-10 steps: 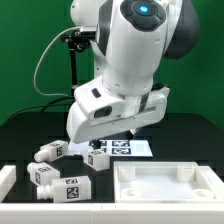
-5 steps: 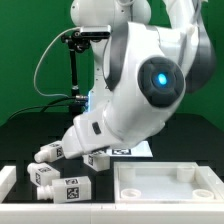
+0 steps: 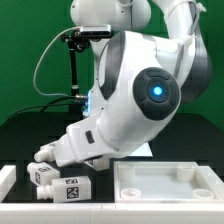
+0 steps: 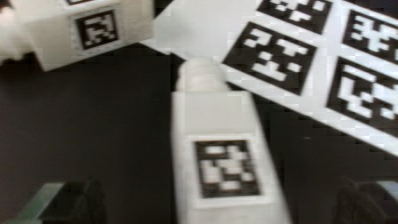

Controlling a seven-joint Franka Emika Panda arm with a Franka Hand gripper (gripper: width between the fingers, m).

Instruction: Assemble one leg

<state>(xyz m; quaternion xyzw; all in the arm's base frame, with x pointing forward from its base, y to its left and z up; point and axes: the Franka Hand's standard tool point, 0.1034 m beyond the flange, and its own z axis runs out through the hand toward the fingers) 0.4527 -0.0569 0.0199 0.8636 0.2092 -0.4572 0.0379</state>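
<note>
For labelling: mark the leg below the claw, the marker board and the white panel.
the leg [image 4: 221,150], wrist view, its tagged upper face.
the marker board [image 4: 270,52], wrist view, one of its printed tags.
the white panel [image 3: 165,182], exterior view, its bare floor.

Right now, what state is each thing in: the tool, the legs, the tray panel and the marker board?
tool: open, fingers wide apart, one either side of the middle leg.
middle leg: lying flat, not gripped.
second leg: lying flat, untouched.
front leg: lying on its side, untouched.
tray panel: flat, rims up, no leg attached.
marker board: flat, tags up.
</note>
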